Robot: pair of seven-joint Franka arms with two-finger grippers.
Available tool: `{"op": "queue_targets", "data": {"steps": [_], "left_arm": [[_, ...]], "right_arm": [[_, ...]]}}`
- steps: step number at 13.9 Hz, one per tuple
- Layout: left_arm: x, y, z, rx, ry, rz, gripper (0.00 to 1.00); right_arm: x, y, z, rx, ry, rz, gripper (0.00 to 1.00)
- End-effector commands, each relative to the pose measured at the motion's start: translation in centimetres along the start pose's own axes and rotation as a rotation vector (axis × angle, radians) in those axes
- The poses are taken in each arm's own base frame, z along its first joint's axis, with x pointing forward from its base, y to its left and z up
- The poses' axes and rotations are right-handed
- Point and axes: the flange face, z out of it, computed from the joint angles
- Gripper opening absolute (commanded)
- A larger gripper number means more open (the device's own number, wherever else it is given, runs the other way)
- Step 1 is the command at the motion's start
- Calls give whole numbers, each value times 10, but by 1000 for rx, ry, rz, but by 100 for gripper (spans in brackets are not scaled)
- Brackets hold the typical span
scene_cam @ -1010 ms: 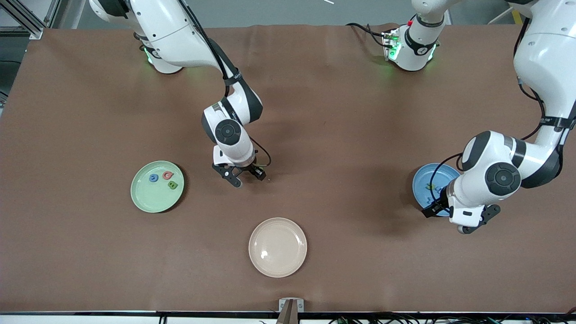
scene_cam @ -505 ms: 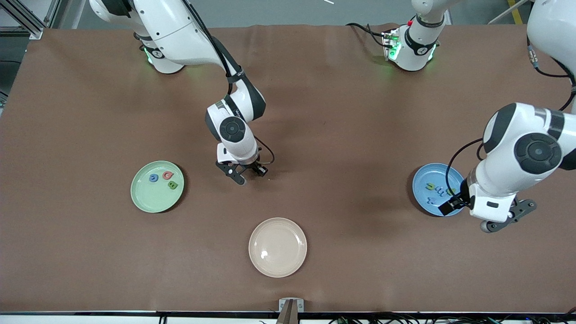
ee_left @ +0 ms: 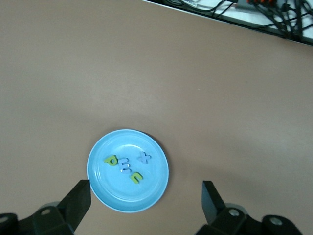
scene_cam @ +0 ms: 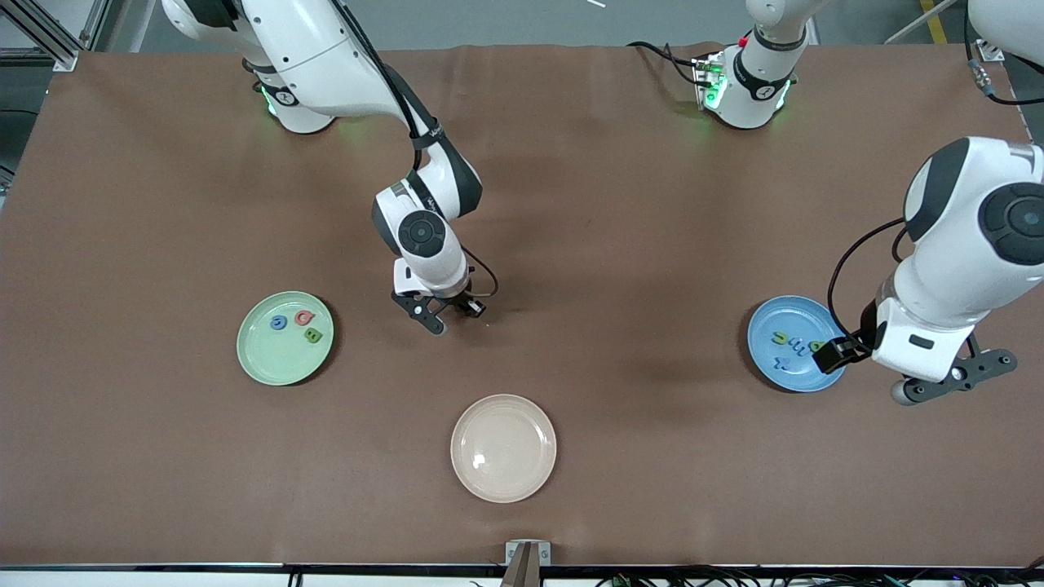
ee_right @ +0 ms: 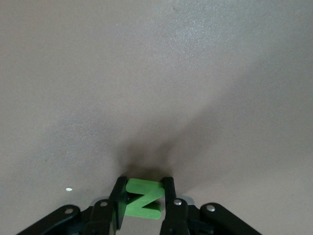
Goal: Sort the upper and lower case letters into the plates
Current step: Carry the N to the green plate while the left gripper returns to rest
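step: pick phase. The right gripper [scene_cam: 444,315] is down at the table mid-way between the plates, its fingers clamped on a green letter N [ee_right: 143,199]; lift not yet made, as far as the views show.
N location: between the right gripper's jaws, at the brown table [scene_cam: 620,212], farther from the front camera than the cream plate [scene_cam: 503,447].
left gripper [ee_left: 144,208]: fingers spread wide, nothing in them, hanging over the blue plate's [scene_cam: 771,363] edge at the left arm's end; moving up and away.
blue plate: holds four small letters, looks like the lower-case set.
green plate [scene_cam: 285,337]: at the right arm's end; holds three letters.
next: N reads as upper case, so probably lift clear, carry over the green plate, release.
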Motion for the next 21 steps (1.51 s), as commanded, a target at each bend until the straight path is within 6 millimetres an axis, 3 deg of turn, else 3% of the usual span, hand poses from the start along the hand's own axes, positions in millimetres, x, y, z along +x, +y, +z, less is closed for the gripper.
{"op": "queue_targets", "data": {"steps": [1,4,6,7,9,12,14,16,18,21], "left_arm": [[-15,-6,-32,12,-25,10,100],[-33,-16,-72,14,-39,6,100],[-42,-30,-94,15,-65,23,100],[-45,-40,-103,12,-72,67,100],[-54,-59,-127,34,-75,109,100],[-71,-92,-157,10,-128,147,100],[-69,-114,-168,5,-110,195,100],[-75,-130,-174,-27,-116,219,100],[-87,-131,-175,-31,-123,223,100],[-96,-131,-180,-51,-137,224,100]], "right_arm": [[19,3,-8,6,4,26,3],[67,9,-45,-21,-21,-23,2],[104,22,-83,-50,-56,-70,2],[127,33,-100,-53,-68,-93,2],[168,63,-112,-77,-106,-174,2],[245,123,-109,-66,-135,-295,3],[276,149,-105,-52,-135,-339,4],[295,163,-99,-40,-125,-372,4],[316,182,-86,-31,-117,-404,4],[326,197,-60,-33,-112,-428,4]]}}
